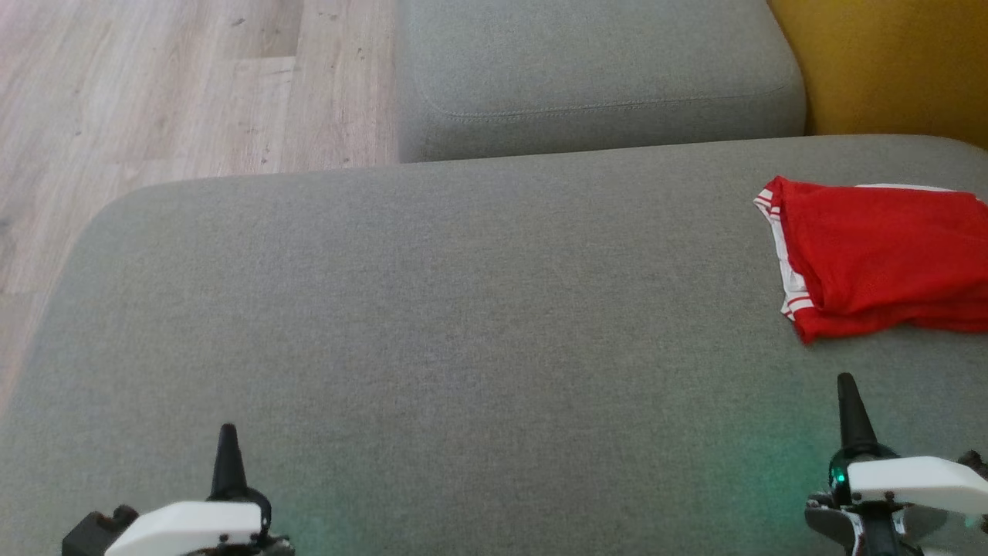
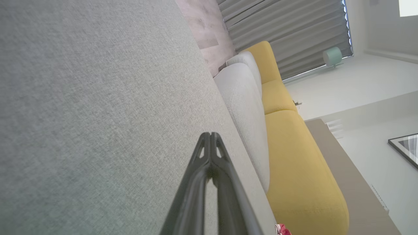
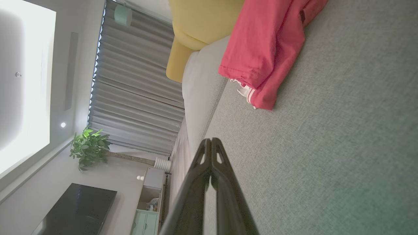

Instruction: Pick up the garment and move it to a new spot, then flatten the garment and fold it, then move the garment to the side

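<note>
The garment (image 1: 880, 259) is red mesh cloth with white and red striped trim, lying folded at the right edge of the grey sofa seat (image 1: 463, 309). It appears again in the right wrist view as a red fold (image 3: 264, 49) at the top. My right gripper (image 1: 847, 382) sits at the lower right, shut and empty, a short way in front of the garment. My left gripper (image 1: 228, 432) rests at the lower left, shut, with nothing in it. In both wrist views the fingertips (image 2: 210, 135) (image 3: 211, 141) meet above bare grey fabric.
A second grey cushion (image 1: 594, 69) lies behind the seat, with a yellow sofa (image 1: 888, 62) at the far right. Wooden floor (image 1: 154, 93) lies beyond the seat's left and back edges. Curtains (image 3: 130, 91), a plant (image 3: 88, 147) and a dark screen (image 3: 78, 209) stand farther off.
</note>
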